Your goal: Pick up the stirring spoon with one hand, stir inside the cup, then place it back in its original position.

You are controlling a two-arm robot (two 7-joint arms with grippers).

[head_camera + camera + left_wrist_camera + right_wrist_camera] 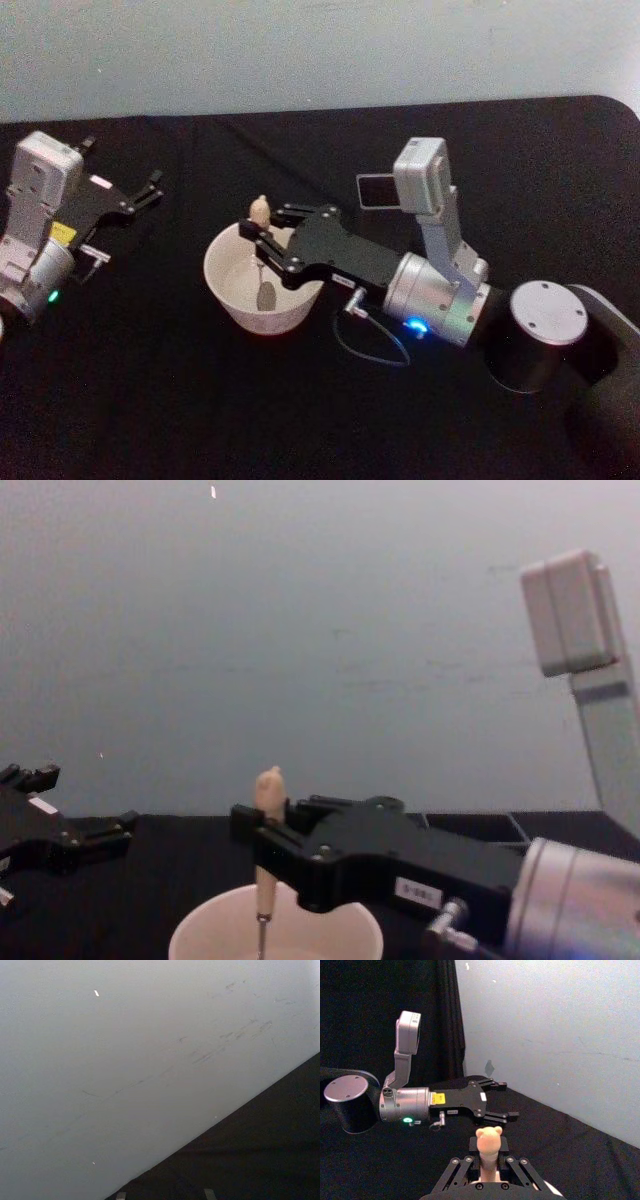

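Nearest you, table (150, 410): black cloth, everything sits on it.
cup (240, 312): cream, wide, upright at mid-table. It looks light, so I judge it could slide or tip if the spoon drags on its wall.
stirring spoon (267, 293): upright, with the metal bowl down inside the cup, left of the cup's middle. The beige knobbed top pokes up above the fingers.
right gripper (266, 237): over the cup, reaching in from your right. The fingers are pinched closed on the spoon's handle just below the knob, and they hold nothing else.
step: stirring, mid-task by my read. The return to the holder is not yet done.
how to do it: sweep small slow circles with the stem vertical and the bowl off the cup wall. Don't let the finger links knock the rim. Don't loosen the pinch, since the thin handle could twist.
lift-out: raise straight up until the bowl is above the rim, then travel.
left gripper (152, 190): parked at the far left of the table, well apart from the cup. Its fingers are spread apart and hold nothing, so leave it alone.
wall (300, 50): pale and plain, behind the table's far edge.
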